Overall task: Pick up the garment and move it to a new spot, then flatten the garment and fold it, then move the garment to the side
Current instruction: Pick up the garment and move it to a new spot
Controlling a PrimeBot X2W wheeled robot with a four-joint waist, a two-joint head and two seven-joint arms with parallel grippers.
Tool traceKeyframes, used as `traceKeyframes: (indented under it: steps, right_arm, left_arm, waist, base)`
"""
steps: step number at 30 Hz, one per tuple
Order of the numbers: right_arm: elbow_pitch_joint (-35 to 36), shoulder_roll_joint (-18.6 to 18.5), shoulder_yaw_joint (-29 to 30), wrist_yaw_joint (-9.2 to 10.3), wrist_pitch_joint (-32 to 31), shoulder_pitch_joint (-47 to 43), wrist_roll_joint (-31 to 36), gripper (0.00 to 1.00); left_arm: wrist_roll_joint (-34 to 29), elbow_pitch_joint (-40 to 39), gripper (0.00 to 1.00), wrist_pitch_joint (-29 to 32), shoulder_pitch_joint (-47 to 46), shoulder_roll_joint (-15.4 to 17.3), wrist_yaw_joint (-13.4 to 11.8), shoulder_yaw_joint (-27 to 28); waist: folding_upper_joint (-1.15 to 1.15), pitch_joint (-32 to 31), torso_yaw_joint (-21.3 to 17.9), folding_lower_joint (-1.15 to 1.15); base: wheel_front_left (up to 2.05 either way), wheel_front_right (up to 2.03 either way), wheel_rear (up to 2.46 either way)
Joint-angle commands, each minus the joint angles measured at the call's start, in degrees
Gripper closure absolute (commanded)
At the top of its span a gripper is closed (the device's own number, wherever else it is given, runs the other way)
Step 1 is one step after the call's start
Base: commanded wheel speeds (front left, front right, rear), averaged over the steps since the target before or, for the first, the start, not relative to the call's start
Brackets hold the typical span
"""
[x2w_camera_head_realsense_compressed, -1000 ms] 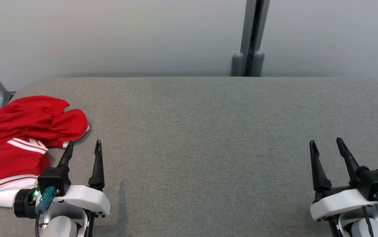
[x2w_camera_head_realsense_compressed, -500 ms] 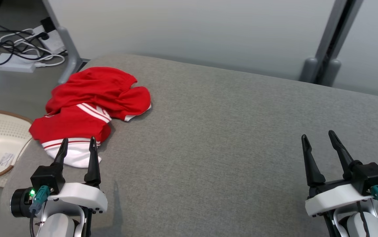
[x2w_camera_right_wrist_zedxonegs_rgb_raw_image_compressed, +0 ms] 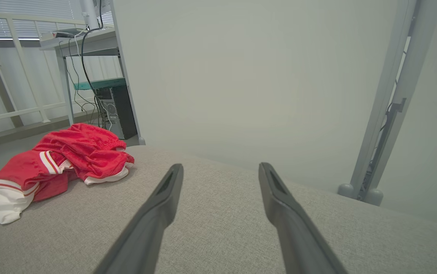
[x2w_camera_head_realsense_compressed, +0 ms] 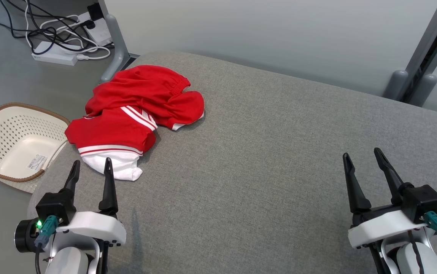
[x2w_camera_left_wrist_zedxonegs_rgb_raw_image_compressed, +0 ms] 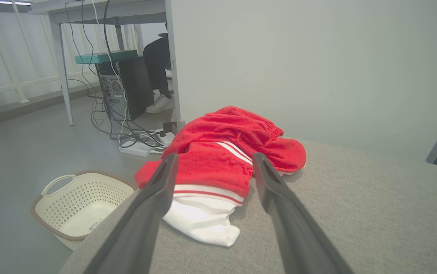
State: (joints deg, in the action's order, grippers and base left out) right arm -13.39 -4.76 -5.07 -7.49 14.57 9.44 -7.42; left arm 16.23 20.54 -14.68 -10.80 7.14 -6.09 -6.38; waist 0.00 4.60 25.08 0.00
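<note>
Red garment (x2w_camera_head_realsense_compressed: 138,114) lies crumpled at upper left by the worktop (x2w_camera_head_realsense_compressed: 260,152) corner, so left gripper (x2w_camera_head_realsense_compressed: 92,161) sits just short of its white end, jaws wide and empty, ready to pick; right gripper (x2w_camera_head_realsense_compressed: 361,152), also wide, parked lower right.

The garment (x2w_camera_head_realsense_compressed: 127,114) is so bunched up that its folds bury most of it, so I can't tell what kind of clothing it is. The basket (x2w_camera_head_realsense_compressed: 28,107) gets chopped by the head view's left edge, and its sticker (x2w_camera_head_realsense_compressed: 36,163) is too tiny to read. In the left wrist view a person's leg (x2w_camera_left_wrist_zedxonegs_rgb_raw_image_compressed: 156,64) and shoe (x2w_camera_left_wrist_zedxonegs_rgb_raw_image_compressed: 158,104) poke out, with the rest hidden behind the wall panel (x2w_camera_left_wrist_zedxonegs_rgb_raw_image_compressed: 279,57).
</note>
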Motion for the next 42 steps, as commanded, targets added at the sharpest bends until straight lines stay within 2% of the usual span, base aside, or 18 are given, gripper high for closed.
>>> traceKeyframes:
  steps: [1,12,18,21,29,30,38,42]
  right_arm:
    - [-0.12,-0.41,-0.11,0.00,-0.02,0.45,-0.52,0.00]
    - [-0.17,-0.76,-0.35,0.00,-0.06,0.99,-0.60,0.00]
    - [0.74,-1.17,-0.66,0.00,-0.47,2.14,-0.37,0.00]
    - [1.16,-1.17,-1.37,0.00,-0.89,2.90,-0.21,0.00]
    - [2.47,-2.04,-3.75,0.00,-1.48,6.50,-0.12,0.00]
    - [2.47,-2.04,-3.75,0.00,-1.48,6.50,-0.12,0.00]
    - [2.81,-3.32,-5.44,0.00,-1.66,9.71,-0.71,0.00]
    - [2.76,-3.35,-5.91,0.00,-1.19,10.97,-0.91,0.00]
  left_arm:
    - [0.28,0.01,0.00,-0.24,-0.53,0.26,-0.05,0.17]
    - [0.83,-0.51,0.00,0.14,-3.09,0.17,-0.09,0.08]
    - [0.65,-2.80,0.00,2.04,-9.34,0.97,0.11,-0.07]
    - [1.29,-1.02,0.00,3.31,-13.50,2.00,0.53,0.56]
    - [2.63,13.73,0.00,5.78,-25.73,5.61,2.33,2.19]
    - [2.63,13.73,0.00,5.78,-25.73,5.61,2.33,2.19]
    - [3.63,30.81,0.00,7.02,-36.23,9.11,4.95,2.70]
    - [3.50,37.20,0.00,8.44,-39.93,10.88,5.04,2.52]
  waist:
    - [0.00,0.00,-0.05,0.00]
    - [0.00,0.96,-0.78,0.00]
    - [0.00,2.87,-2.80,0.00]
    - [0.00,4.45,-4.67,0.00]
    - [0.00,10.75,-11.60,0.00]
    - [0.00,10.75,-11.60,0.00]
    - [0.00,17.42,-16.91,0.00]
    - [0.00,19.65,-18.47,0.00]
  base:
    - [0.00,0.00,0.00]
    - [0.00,0.00,0.00]
    - [0.00,0.00,0.00]
    - [0.00,0.00,0.00]
    - [0.00,0.00,0.00]
    - [0.00,0.00,0.00]
    - [0.00,0.00,0.00]
    - [0.00,0.00,0.00]
